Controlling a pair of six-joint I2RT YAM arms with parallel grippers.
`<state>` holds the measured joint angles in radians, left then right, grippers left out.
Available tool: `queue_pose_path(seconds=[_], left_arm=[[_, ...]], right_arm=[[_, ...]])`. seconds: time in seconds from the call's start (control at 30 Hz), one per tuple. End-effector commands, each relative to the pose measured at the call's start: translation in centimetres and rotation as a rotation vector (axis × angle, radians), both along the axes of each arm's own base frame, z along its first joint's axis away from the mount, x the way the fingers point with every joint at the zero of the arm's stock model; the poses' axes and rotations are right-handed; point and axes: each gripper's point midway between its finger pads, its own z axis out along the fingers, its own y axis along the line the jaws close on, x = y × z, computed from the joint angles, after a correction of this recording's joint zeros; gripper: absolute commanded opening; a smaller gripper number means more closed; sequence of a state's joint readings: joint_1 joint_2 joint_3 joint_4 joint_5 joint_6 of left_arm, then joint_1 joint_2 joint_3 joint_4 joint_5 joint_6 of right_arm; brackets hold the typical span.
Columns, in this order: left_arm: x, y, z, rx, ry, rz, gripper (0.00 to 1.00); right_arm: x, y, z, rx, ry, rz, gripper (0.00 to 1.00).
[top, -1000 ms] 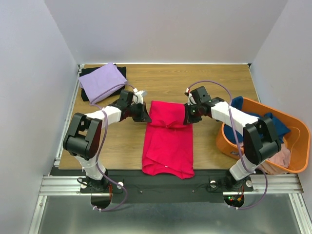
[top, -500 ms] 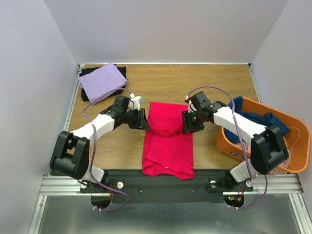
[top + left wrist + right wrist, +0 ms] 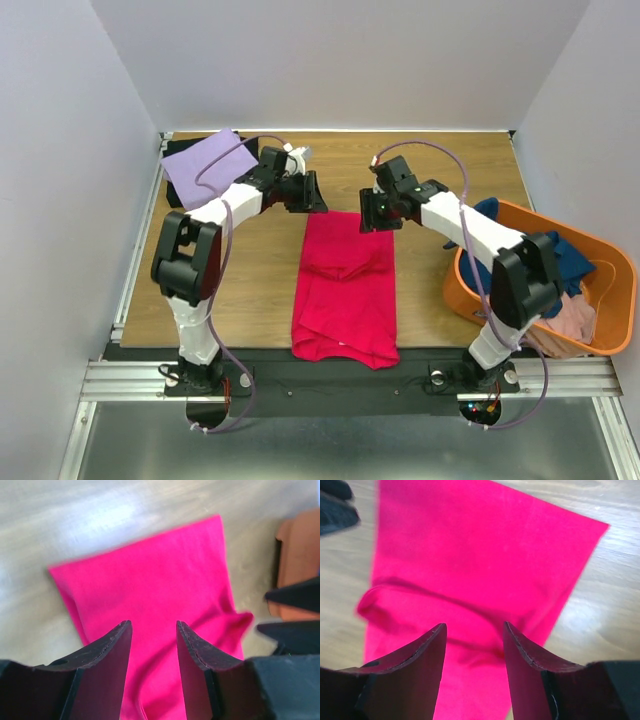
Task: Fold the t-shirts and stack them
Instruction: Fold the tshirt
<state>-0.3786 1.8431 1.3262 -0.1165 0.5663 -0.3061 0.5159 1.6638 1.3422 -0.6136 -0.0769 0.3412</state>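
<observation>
Softly creased crimson-pink t-shirt [image 3: 345,290], long rectangle

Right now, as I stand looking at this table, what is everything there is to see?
crimson-pink t-shirt: one, bright pink-red, flat at mid-table, partly folded.
lavender t-shirt: one, pale purple, folded, far left corner.
black t-shirt: one, black, under the lavender one, only edges showing.
orange tub: one, orange, right side of the table.
navy cloth: one bundle, dark blue, in the tub.
dusty pink cloth: one bundle, pale pink, in the tub's near side.
table: one, wood-brown.
left gripper: one, black, open and empty, over the crimson-pink t-shirt's far end.
right gripper: one, black, open and empty, over the same far end.
</observation>
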Motion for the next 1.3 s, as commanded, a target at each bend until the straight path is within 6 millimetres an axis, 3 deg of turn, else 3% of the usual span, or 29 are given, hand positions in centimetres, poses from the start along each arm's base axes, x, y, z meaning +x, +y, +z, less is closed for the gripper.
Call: queue_pose_path(seconds=[0.0, 0.07, 0.17, 0.33, 0.63, 0.97, 1.1, 1.27], left_arm=[[1.7, -1.5, -0.3, -0.004, -0.004, -0.009, 0.52], [1.1, -2.3, -1.4, 0.014, 0.002, -0.035, 0.52], [-0.3, -2.9, -2.6, 0.026, 0.022, -0.064, 0.52], [-2.5, -3.8, -3.9, 0.016, 0.04, -0.097, 0.52], [-4.4, -3.2, -7.6, 0.04, 0.122, -0.092, 0.52], [-5.8, -2.3, -9.2, 0.071, 0.146, -0.103, 0.52], [-6.0, -2.3, -8.8, 0.065, 0.142, -0.106, 0.52], [-6.1, -1.9, -8.4, 0.074, 0.127, -0.094, 0.52]], right_arm=[[2.1, 0.6, -2.5, -0.02, -0.014, -0.023, 0.54], [1.6, 0.0, -4.3, -0.054, 0.017, -0.025, 0.54], [0.3, -0.4, -5.5, -0.07, 0.048, 0.014, 0.54], [-2.6, -0.4, -6.2, -0.033, 0.108, 0.045, 0.54], [-7.7, 0.8, -5.2, 0.04, 0.146, 0.141, 0.54], [-14.1, 0.7, -4.9, 0.071, 0.275, 0.246, 0.54], [-13.2, 0.7, -3.4, 0.065, 0.22, 0.232, 0.54], [-8.6, 0.9, -1.5, 0.019, 0.118, 0.066, 0.54]])
